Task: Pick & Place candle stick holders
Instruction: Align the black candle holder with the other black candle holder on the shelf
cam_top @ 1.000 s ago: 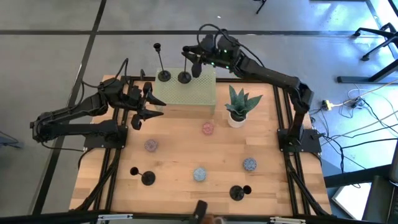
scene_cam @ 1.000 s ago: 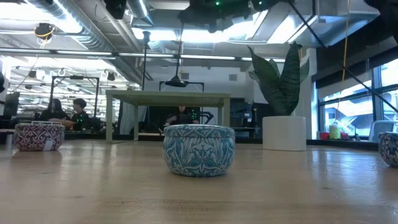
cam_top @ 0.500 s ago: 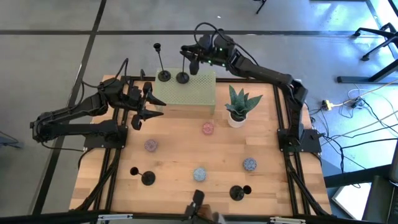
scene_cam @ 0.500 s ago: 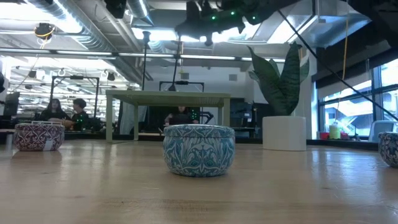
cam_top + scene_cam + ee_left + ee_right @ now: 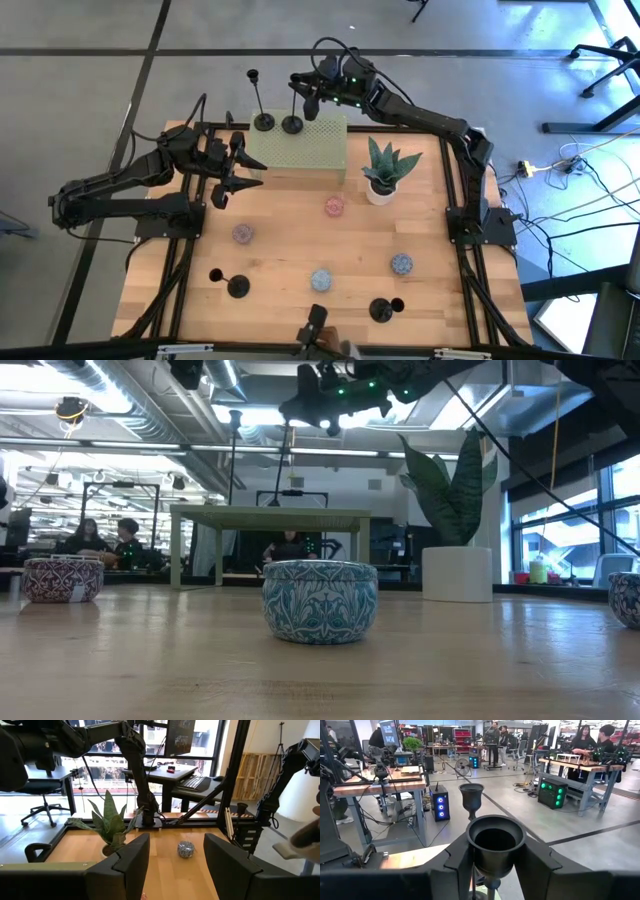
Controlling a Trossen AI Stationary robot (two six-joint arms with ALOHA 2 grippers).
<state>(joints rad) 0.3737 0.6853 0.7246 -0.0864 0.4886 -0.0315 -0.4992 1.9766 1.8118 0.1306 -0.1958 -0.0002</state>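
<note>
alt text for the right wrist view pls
The right end effector has its two dark fingers on either side of a black candlestick holder's cup. A second holder's cup stands just beyond, with a workshop floor and desks behind.

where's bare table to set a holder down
Bare wood lies between the pink tin, grey tin and blue tin. The green platform is bare on its plant side, crowded at its far edge.

All four candle stick holders [image 5: 263, 121] are plain black. The raised block [image 5: 305, 148] is pale green and dotted, the tin [image 5: 320, 600] has a teal leafy print, and the plant [image 5: 384, 165] sits in a white pot.
</note>
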